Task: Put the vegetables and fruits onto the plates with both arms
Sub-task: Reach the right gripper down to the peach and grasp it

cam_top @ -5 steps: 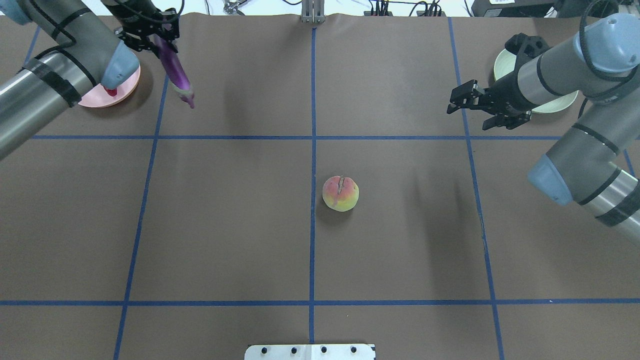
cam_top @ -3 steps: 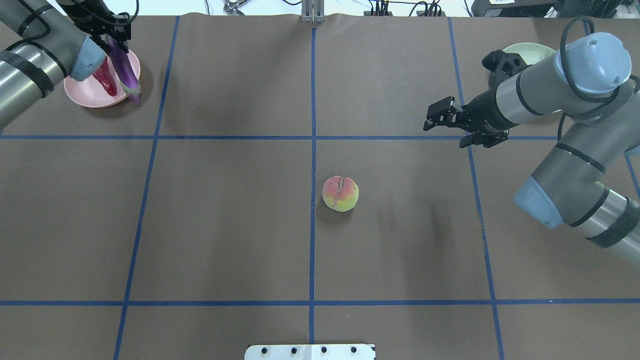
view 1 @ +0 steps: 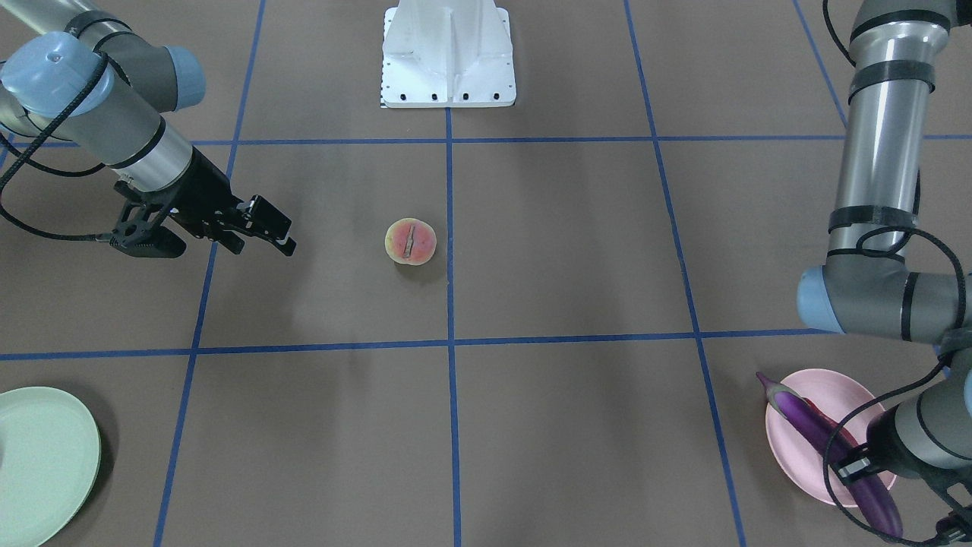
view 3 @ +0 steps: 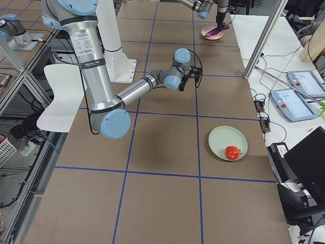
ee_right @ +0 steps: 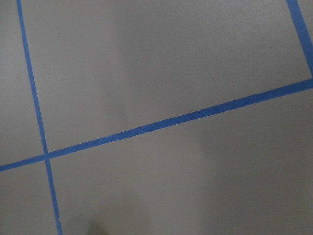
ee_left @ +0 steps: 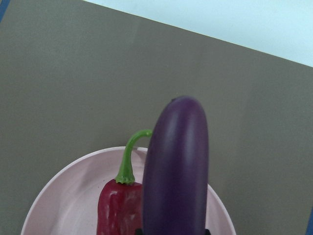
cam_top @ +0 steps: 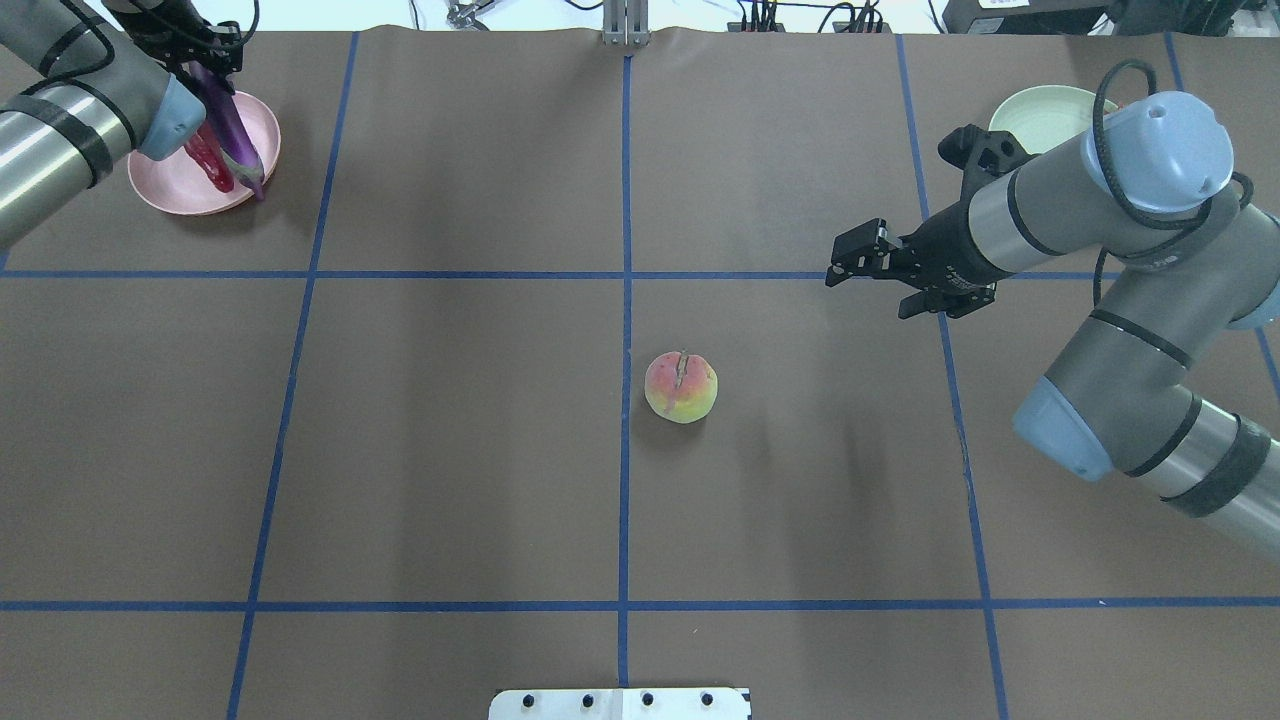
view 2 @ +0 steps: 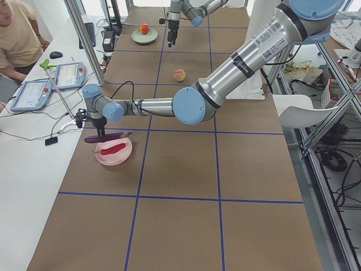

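My left gripper is shut on the purple eggplant and holds it low over the pink plate, beside the red chili pepper that lies in it. The left wrist view shows the eggplant over the chili and the plate. The peach-like fruit sits on the table near the middle. My right gripper is open and empty, in the air to the right of and beyond the fruit. The pomegranate lies on the mint green plate.
The table is brown paper with a blue tape grid. The white base block stands at the robot's side. The mint green plate is partly hidden behind my right arm. A person and tablets are at the far edge in the side views.
My left arm has carried the eggplant left and down over the pink plate. My right arm has swung away from the green plate towards the table's middle, gripper still open.
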`<action>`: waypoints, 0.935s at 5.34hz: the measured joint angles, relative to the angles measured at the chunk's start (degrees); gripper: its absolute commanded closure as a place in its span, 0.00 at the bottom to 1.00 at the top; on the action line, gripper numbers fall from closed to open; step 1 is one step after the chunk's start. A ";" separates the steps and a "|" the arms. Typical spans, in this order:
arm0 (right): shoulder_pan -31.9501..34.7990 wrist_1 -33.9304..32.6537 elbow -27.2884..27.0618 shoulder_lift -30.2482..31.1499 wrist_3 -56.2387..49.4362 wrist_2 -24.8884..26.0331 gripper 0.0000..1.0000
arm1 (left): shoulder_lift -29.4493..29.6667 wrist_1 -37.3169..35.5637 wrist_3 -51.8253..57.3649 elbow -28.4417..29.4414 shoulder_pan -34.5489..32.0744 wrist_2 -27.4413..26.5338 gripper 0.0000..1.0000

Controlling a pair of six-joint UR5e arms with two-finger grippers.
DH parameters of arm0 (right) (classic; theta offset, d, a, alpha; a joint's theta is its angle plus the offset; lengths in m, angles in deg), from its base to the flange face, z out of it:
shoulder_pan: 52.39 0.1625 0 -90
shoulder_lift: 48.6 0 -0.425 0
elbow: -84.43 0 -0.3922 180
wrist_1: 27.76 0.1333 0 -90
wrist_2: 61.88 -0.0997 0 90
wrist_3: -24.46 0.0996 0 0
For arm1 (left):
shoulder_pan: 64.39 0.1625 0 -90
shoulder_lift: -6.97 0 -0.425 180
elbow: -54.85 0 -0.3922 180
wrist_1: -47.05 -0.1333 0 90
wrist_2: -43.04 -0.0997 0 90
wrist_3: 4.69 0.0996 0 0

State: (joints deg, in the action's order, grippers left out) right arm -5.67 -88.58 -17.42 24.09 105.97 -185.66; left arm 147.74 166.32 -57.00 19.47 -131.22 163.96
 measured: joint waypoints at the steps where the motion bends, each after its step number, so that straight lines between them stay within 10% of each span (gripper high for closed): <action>1: -0.82 0.00 -0.05 -0.04 0.75 0.83 0.00 | 0.37 1.79 -0.09 1.52 0.42 -0.48 0.00; 5: -14.91 -0.71 -3.16 -0.94 9.27 16.01 0.00 | 0.16 -1.30 -5.56 -6.57 0.99 0.42 0.00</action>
State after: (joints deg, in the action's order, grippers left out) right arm -20.58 -89.29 -20.58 23.14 115.24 -169.65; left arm 147.90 165.02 -62.56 12.90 -130.23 164.38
